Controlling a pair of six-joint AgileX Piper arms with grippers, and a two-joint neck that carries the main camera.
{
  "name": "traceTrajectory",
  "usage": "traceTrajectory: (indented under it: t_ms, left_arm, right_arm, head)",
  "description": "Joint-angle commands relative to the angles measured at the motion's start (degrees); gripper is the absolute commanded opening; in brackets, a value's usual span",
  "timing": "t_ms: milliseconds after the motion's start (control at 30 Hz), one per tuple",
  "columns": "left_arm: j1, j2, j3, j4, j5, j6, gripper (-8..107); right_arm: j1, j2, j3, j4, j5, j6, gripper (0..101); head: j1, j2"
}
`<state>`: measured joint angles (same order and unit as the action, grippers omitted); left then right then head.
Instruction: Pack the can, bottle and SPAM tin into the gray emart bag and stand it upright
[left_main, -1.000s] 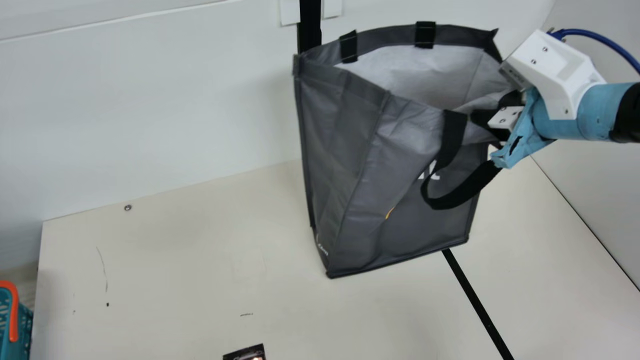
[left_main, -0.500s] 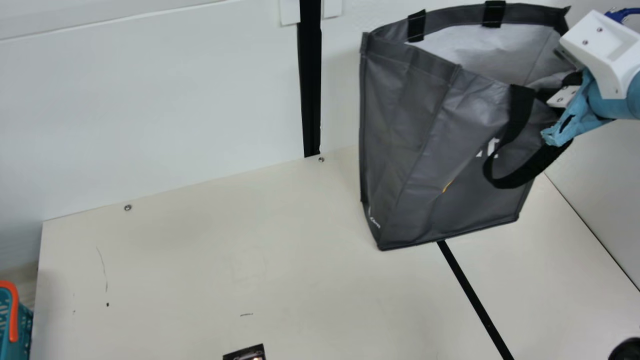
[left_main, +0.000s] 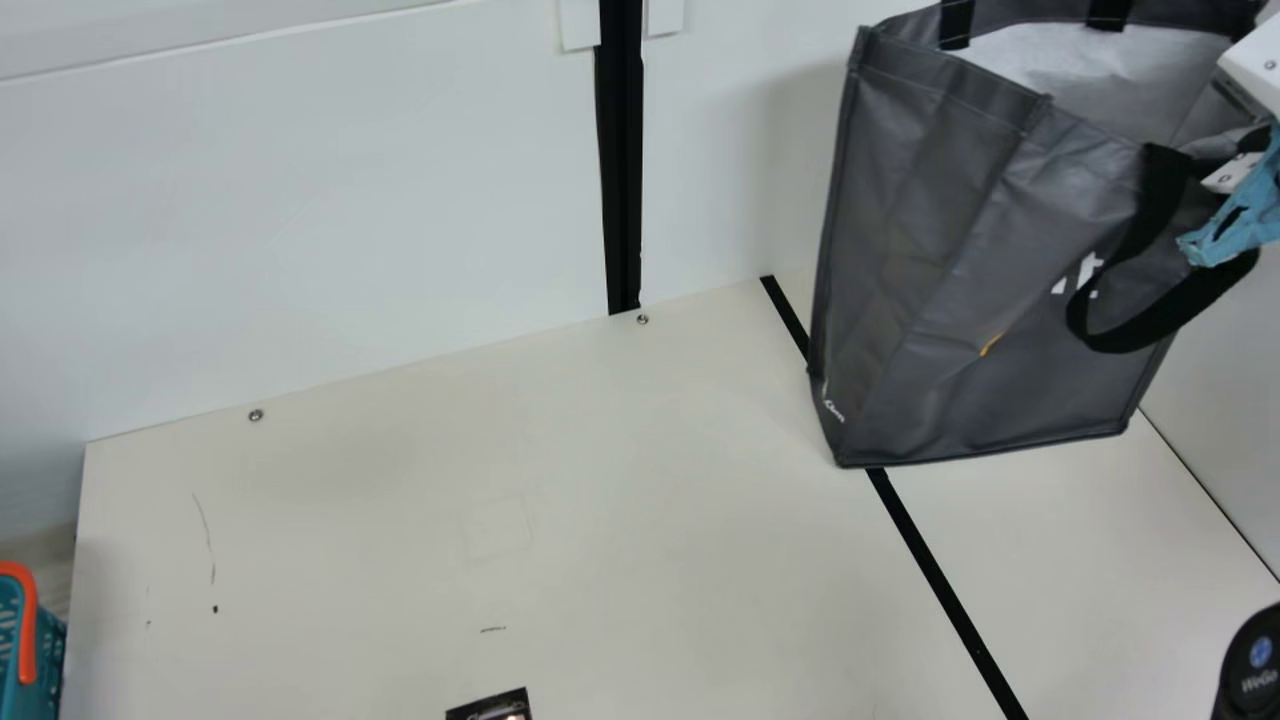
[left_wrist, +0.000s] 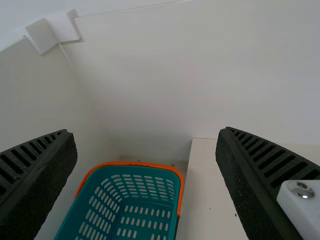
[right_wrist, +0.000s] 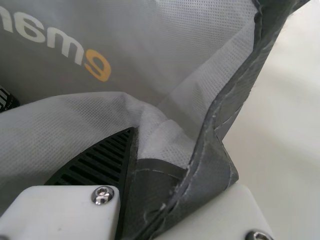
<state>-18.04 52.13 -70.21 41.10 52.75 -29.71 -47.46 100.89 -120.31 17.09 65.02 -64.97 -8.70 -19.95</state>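
- Gray and big, the bag (left_main: 980, 270) is at the right side of the main view, with its open top up and its body leaning a bit. I cannot tell if its bottom touches the bench (left_main: 350, 520). A black stripe (left_main: 940, 570) on the bench runs out from behind the bag. The right pincer (left_main: 1232, 173) has hold of the bag's top edge, near the black strap (left_main: 1160, 325). A blue-green basket (left_main: 45, 650) with an orange handle (left_main: 27, 625) is at the left edge. Part of a dark thing (left_main: 490, 708) pokes in at the bottom.
- In the left wrist view, the left pincer (left_wrist: 145, 131) is spread wide, with nothing between its two black fingers (left_wrist: 45, 170). Past it is the basket, near the bench.
- In the right wrist view, the right pincer pinches the bag's folded edge. A black ribbed finger (right_wrist: 102, 160) presses on the pale inside cloth (right_wrist: 75, 120).
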Motion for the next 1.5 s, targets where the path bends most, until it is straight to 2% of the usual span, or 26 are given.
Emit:
traceTrajectory:
  t_ms: [0, 33, 467, 967, 1233, 1467]
  left_arm:
    - [0.0, 0.0, 0.0, 0.0, 0.0, 0.0, 90]
    - [0.0, 0.0, 0.0, 0.0, 0.0, 0.0, 90]
    - [0.0, 0.0, 0.0, 0.0, 0.0, 0.0, 90]
    - [0.0, 0.0, 0.0, 0.0, 0.0, 0.0, 90]
    - [0.0, 0.0, 0.0, 0.0, 0.0, 0.0, 90]
    - [0.0, 0.0, 0.0, 0.0, 0.0, 0.0, 90]
  right_arm:
    - [-0.7, 1.0, -1.5, -0.1, 0.7, -0.1, 0]
    - [-1.0, 1.4, -2.1, -0.1, 1.0, 0.0, 0]
    - [-3.9, 3.6, -6.8, 3.4, 4.4, 2.4, 43]
    - [-4.1, 1.9, -13.8, 7.8, 4.9, 4.1, 94]
    - [-3.1, 0.4, -17.0, 10.7, 4.9, 4.5, 95]
    - [-0.1, -2.0, -16.5, 12.9, 4.9, 4.3, 95]
  head:
    - [-1.3, 0.0]
    - [-1.3, 0.0]
    - [-1.3, 0.0]
    - [-1.3, 0.0]
    - [-1.3, 0.0]
    - [-1.3, 0.0]
